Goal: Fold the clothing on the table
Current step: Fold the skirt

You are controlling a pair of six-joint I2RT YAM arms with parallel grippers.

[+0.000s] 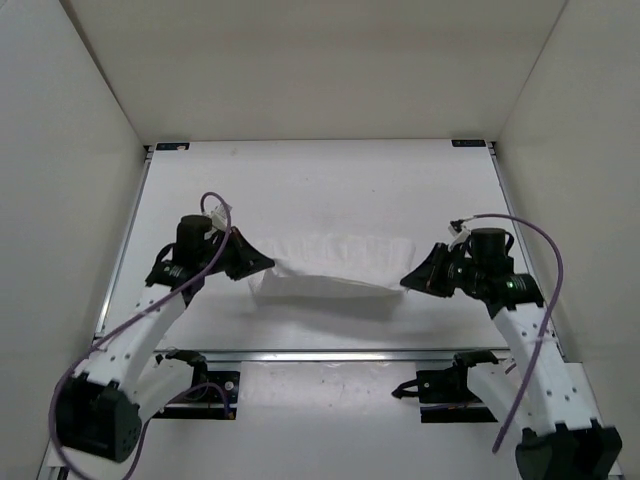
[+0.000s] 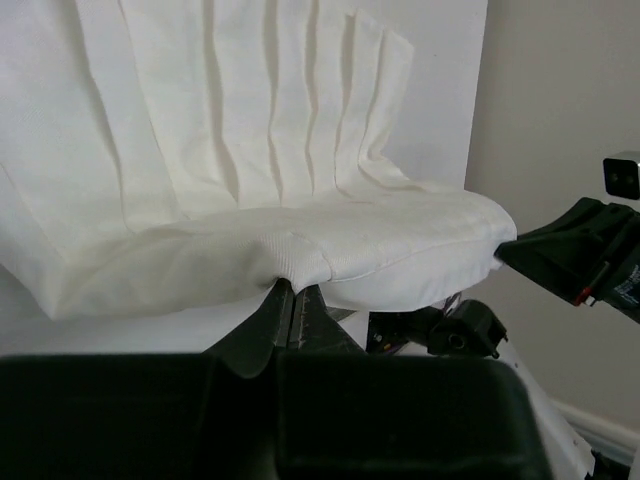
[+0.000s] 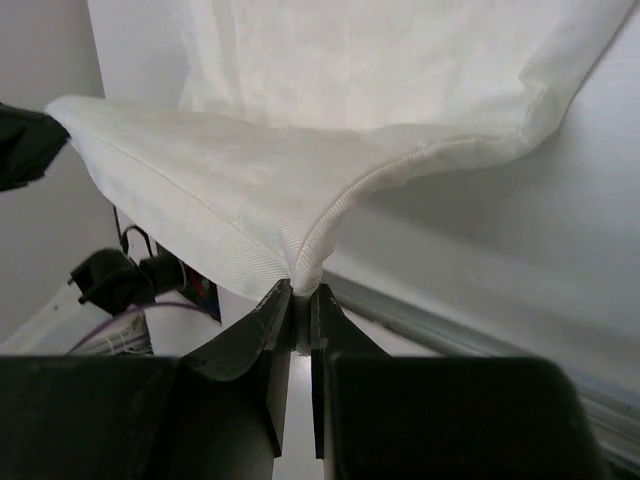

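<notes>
Table [image 1: 300, 180], white and rectangular, edged by thin metal rails [image 1: 330, 353] and enclosed by plain white walls [image 1: 60, 150]; both arm bases sit at its near edge.

Clothing [image 1: 335, 265]: a white pleated garment at the middle of the table, between the two arms. Its near edge is lifted off the surface and hangs in a shallow sag from one gripper to the other, casting a shadow below. Its far part lies on the table behind.

Left arm [image 1: 150, 320] reaches inward from the left and right arm [image 1: 530, 330] from the right. Each carries a looping purple cable [image 1: 545, 260].

Left gripper [image 1: 266, 265]: jaws closed on the left end of the lifted edge. In the left wrist view the fingers [image 2: 275, 320] meet with a corner of hem pinched between them. The clothing [image 2: 250, 150] spreads away above, its lengthwise pleats plain to see, and the right gripper [image 2: 560, 255] holds the far end of the same edge.

Right gripper [image 1: 405, 282]: jaws clamped on the right end of the lifted edge. In the right wrist view the fingers [image 3: 265, 325] stand nearly together, only a narrow slit between them, with a point of stitched hem caught at their tips. The clothing [image 3: 300, 170] stretches from there toward the left gripper [image 3: 20, 145], dark at the left margin.
</notes>
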